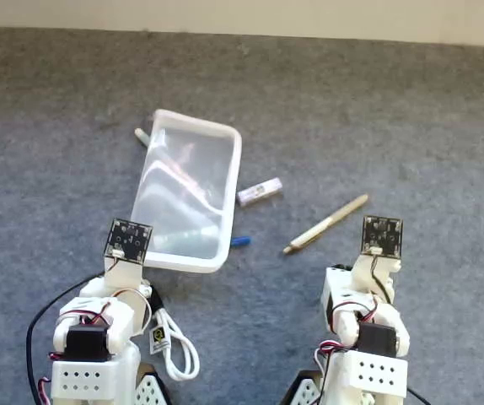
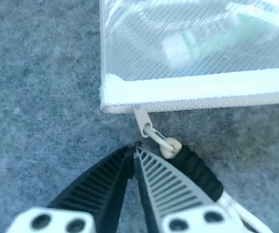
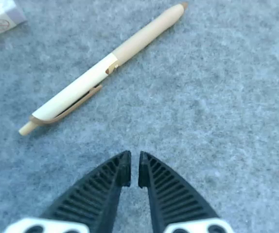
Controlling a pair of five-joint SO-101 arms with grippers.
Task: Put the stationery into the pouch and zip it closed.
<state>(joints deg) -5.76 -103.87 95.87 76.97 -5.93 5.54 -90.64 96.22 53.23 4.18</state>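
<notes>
Pressed together near the beige pen (image 3: 100, 73), the right end effector (image 3: 134, 164) is probably needing to spread and straddle the barrel crosswise.

A grey, felt-like worktop (image 1: 394, 101) carries a clear mesh pouch (image 1: 187, 190) lying flat. A small white block (image 1: 260, 191) lies just beside the pouch's long edge, and a beige pen (image 1: 326, 224) lies farther out on that same side. A small blue piece (image 1: 240, 240) sits at the pouch's near corner and a pale pen tip (image 1: 142, 136) at its far corner. A coiled white cable (image 1: 174, 346) rests near the pouch's zipper end.
</notes>
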